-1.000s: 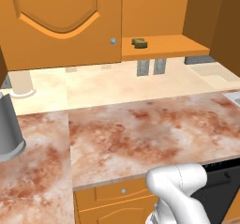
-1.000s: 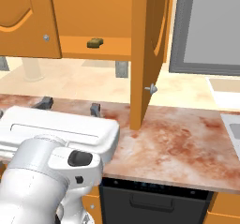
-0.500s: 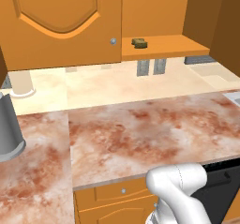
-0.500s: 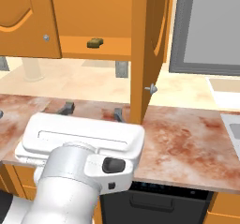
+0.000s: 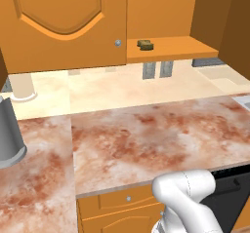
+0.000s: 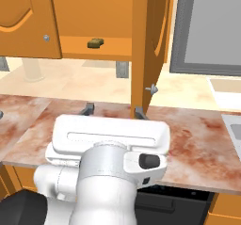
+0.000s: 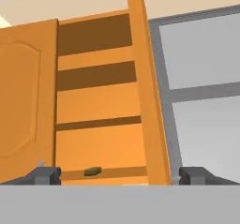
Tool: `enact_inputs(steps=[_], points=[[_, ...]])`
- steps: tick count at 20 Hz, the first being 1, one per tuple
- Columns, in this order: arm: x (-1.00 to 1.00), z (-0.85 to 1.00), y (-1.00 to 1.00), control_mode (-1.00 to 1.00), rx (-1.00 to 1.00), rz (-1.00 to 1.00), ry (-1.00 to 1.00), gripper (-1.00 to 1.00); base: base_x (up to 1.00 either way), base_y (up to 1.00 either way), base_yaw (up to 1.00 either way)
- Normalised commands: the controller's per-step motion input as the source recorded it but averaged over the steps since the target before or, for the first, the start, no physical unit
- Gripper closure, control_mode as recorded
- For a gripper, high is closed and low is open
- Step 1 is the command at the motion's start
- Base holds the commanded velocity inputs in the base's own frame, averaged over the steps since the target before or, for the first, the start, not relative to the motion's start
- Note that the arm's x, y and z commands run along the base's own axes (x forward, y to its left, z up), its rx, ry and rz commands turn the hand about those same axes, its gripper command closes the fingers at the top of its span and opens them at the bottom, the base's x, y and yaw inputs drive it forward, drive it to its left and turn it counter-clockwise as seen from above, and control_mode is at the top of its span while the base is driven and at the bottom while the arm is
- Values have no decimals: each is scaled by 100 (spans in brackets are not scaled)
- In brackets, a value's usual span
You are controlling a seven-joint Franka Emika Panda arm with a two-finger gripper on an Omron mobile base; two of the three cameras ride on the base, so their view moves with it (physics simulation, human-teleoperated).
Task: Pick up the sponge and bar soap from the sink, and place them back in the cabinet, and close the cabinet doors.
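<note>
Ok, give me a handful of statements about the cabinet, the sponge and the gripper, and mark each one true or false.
1. The sponge lies on the bottom shelf of the cabinet. True.
2. Both cabinet doors are shut. False: the left door is shut, and the right door stands swung open.
3. The gripper is open and holds nothing. True.
4. The bar soap sits beside the sponge on the shelf. False: the sponge lies there alone.
5. The gripper hangs over the marbled counter. True.
</note>
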Motion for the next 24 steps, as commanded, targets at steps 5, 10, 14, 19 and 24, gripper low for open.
enact_inputs(steps=[5, 10, 14, 19, 24], points=[[12, 0, -32, -100, 0, 8, 0, -100, 0, 0, 0], [19, 0, -26, -100, 0, 7, 0, -100, 0, 0, 0], [20, 0, -21, -100, 0, 7, 0, -100, 0, 0, 0], [20, -1, -10, -100, 0, 6, 0, -100, 0, 0, 0], [25, 0, -13, -100, 0, 6, 0, -100, 0, 0, 0]])
